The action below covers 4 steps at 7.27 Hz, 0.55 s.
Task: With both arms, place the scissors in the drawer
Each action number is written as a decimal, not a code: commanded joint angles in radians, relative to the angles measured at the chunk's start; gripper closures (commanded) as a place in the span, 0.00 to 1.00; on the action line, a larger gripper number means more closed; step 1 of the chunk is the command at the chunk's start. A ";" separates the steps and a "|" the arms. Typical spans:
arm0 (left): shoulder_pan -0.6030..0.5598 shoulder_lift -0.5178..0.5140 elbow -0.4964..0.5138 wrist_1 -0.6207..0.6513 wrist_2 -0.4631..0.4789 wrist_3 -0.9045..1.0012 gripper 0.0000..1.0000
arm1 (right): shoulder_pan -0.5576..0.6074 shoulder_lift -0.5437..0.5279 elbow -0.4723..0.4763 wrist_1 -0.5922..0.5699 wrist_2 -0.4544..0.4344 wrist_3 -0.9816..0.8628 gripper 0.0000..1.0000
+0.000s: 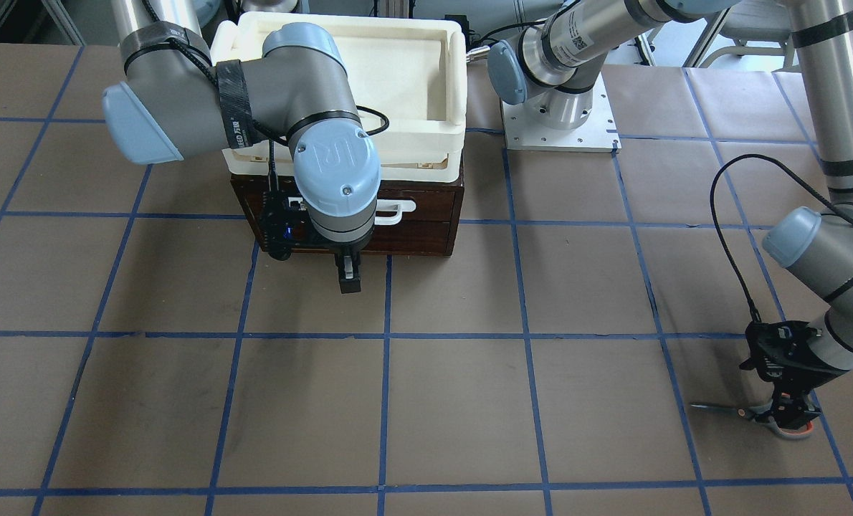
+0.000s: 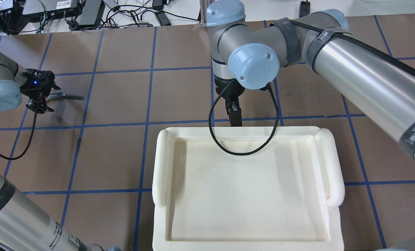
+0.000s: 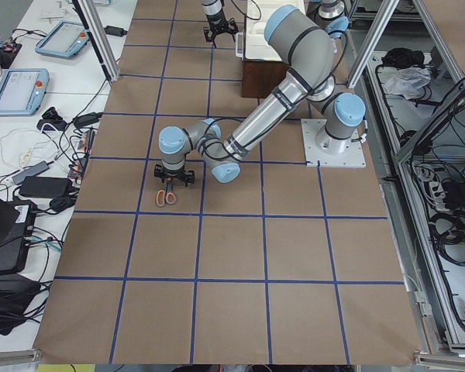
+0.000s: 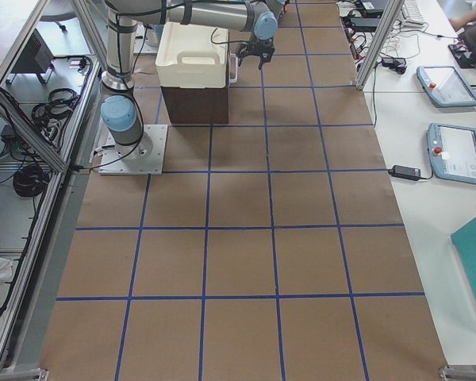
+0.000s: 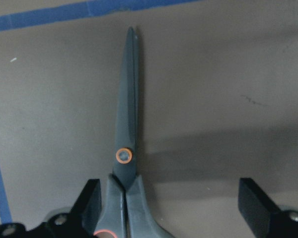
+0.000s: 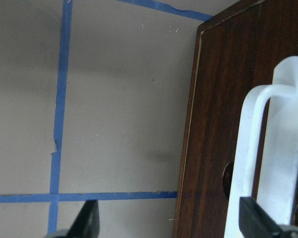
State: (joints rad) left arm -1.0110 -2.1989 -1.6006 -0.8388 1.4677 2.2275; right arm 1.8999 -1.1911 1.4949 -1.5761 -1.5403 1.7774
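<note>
The scissors point(image 1: 745, 412) lie flat on the brown table, blades shut, and also show in the left wrist view point(image 5: 125, 148). My left gripper point(image 1: 792, 414) is open and low over the handle end, with a finger on each side. The handles sit nearer one finger point(image 5: 92, 203). The dark brown drawer point(image 1: 426, 215) looks shut, with its white bar handle point(image 1: 392, 211) on the front. My right gripper point(image 1: 348, 276) hangs open just in front of the drawer and holds nothing. In the right wrist view the handle point(image 6: 268, 148) is beside one finger point(image 6: 258, 223).
A cream-white foam tray point(image 2: 162, 167) sits on top of the drawer cabinet. The right arm's cable point(image 2: 244, 150) loops over the tray's front edge. The left arm's base plate point(image 1: 559, 122) is bolted to the table beside the cabinet. Blue tape lines grid the table.
</note>
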 commanded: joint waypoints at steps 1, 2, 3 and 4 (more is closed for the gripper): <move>0.000 -0.019 0.011 0.001 -0.004 -0.005 0.05 | 0.001 0.001 -0.005 0.033 0.020 0.000 0.00; 0.000 -0.033 0.028 0.000 -0.009 -0.002 0.05 | 0.001 0.002 -0.005 0.038 0.020 0.000 0.00; -0.001 -0.042 0.030 -0.005 -0.012 -0.003 0.06 | 0.001 0.004 -0.004 0.044 0.022 0.000 0.00; 0.000 -0.045 0.034 -0.005 -0.010 -0.002 0.10 | 0.001 0.004 -0.004 0.062 0.022 0.000 0.00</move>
State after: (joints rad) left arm -1.0113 -2.2364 -1.5728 -0.8419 1.4578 2.2247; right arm 1.9006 -1.1882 1.4906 -1.5324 -1.5201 1.7779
